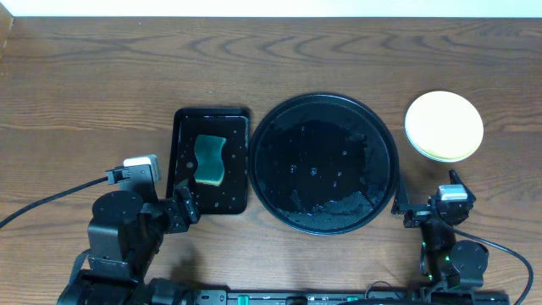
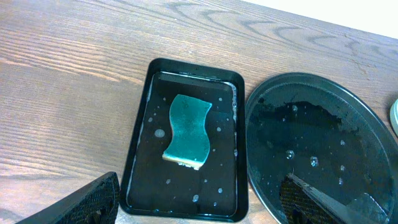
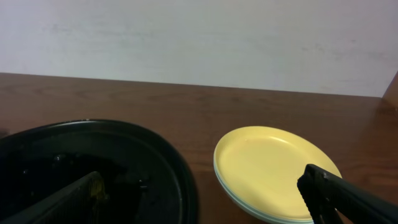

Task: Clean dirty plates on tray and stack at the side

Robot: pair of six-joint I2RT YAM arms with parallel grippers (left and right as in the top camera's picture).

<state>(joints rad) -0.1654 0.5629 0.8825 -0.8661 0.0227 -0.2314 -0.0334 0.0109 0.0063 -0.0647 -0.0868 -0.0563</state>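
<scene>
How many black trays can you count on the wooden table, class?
2. A small rectangular black plastic tray holds a green sponge; a large round black tray with a raised rim lies beside it, wet. None seems hidden.

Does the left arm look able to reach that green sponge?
Probably yes: the sponge lies uncovered in the small tray, right ahead of the open left end effector, with nothing between them.

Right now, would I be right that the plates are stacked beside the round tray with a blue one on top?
Not quite: the top plate is pale yellow, not blue; the right wrist view shows it. The stack does sit beside the round tray.
</scene>
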